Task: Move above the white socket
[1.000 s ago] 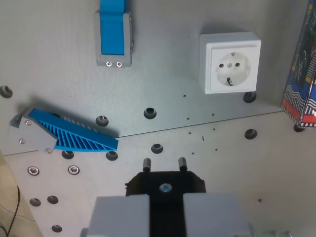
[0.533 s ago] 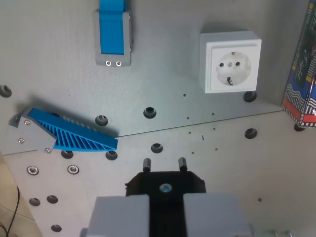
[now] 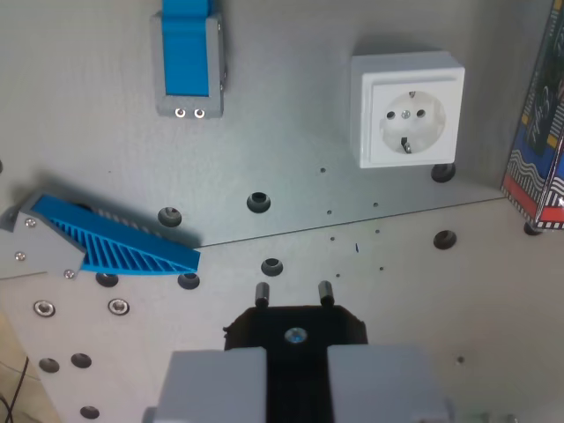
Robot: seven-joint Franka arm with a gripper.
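The white socket (image 3: 408, 120) sits far off on the wrist view's right, flat on the grey plate (image 3: 291, 132), with its two round holes facing up. The gripper (image 3: 294, 379) is at the near edge, in the middle, and its two grey fingers (image 3: 216, 388) are closed on a black plug (image 3: 295, 328). The plug's two pins poke out toward the far side. The plug is well apart from the socket, which lies farther away and more to the right, so I think the job has only just begun. Most of the way is still left: the arm has to travel forward and right until the pins hang over the socket's holes. On the wrist view's left, near the edge, lies a blue ribbed wedge (image 3: 123, 247), and far off on the left is a blue and grey block (image 3: 187, 57). A box with bright patterns (image 3: 539, 159) stands at the right edge, just beside the socket. Compared with half a second ago, everything on the plate has slid a little toward the wrist view's left. The wedge and the block show this most. That means the camera has started to move right, not the things.
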